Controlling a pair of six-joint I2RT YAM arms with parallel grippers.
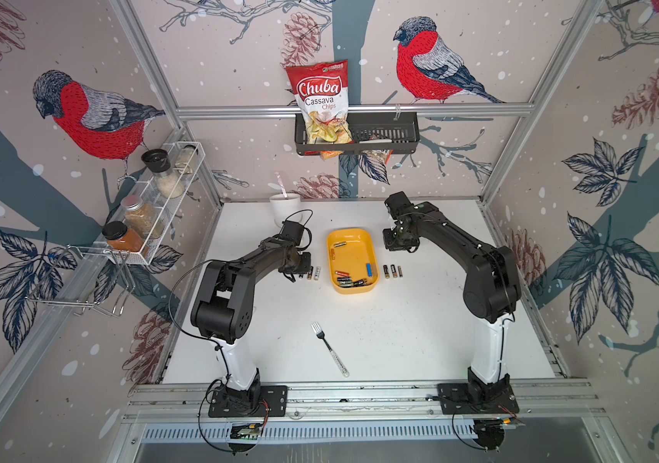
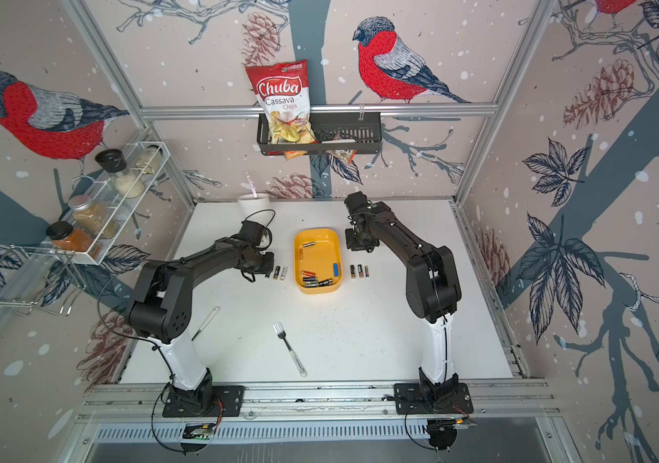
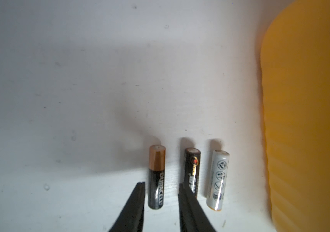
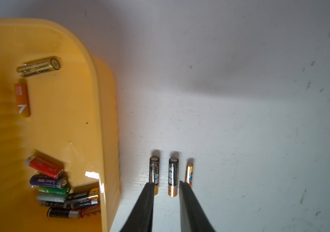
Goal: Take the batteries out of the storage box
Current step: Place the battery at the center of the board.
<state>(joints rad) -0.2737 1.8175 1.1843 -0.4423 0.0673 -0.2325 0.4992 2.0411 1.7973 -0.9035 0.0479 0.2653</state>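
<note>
Fingers (image 3: pixel 136 204) of left gripper (image 3: pixel 161 183) and right gripper (image 4: pixel 166 183) narrowly parted, holding nothing, scuffed white tabletop (image 1: pixel 400 340), bird-print walls (image 1: pixel 219 60), aluminium frame (image 1: pixel 460 107)

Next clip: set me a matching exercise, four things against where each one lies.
1. blue battery
2. white battery
3. fork
4. chips bag

A. in the black wall basket
B. on the table, just outside the storage box
C. inside the storage box
D. on the table, toward its front edge

Pairs: 1-C, 2-B, 3-D, 4-A
</note>
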